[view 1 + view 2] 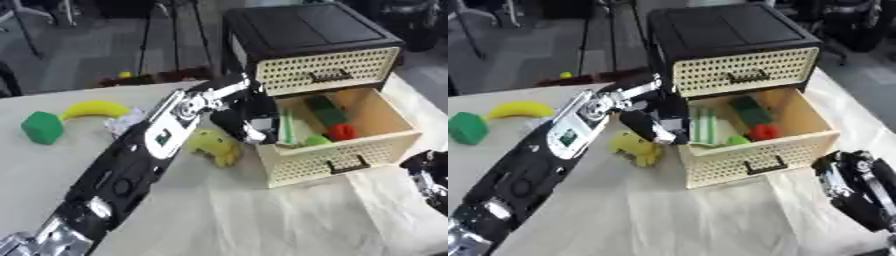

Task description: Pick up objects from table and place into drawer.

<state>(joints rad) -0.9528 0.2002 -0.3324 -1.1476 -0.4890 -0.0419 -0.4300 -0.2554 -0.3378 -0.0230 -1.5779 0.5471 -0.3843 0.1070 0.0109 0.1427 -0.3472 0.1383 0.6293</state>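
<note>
My left hand [248, 119] hangs over the left wall of the open cream drawer [337, 161], reached in from the lower left. Right beside it, inside the drawer, stands a white and green striped packet [703, 127]; whether the hand holds it is hidden. The drawer also holds a dark green block [325, 111], a red thing [341, 131] and a small light green thing [317, 140]. On the table lie a yellow toy [214, 146], a banana [92, 108], a green block [42, 127] and a white crumpled thing [123, 122]. My right hand [852, 182] is held closed at the lower right.
The drawer belongs to a black-topped cabinet [297, 27] with a shut upper drawer [328, 70]. A pale cloth [262, 220] covers the table. The far table edge runs behind the banana, with chair and stand legs beyond it.
</note>
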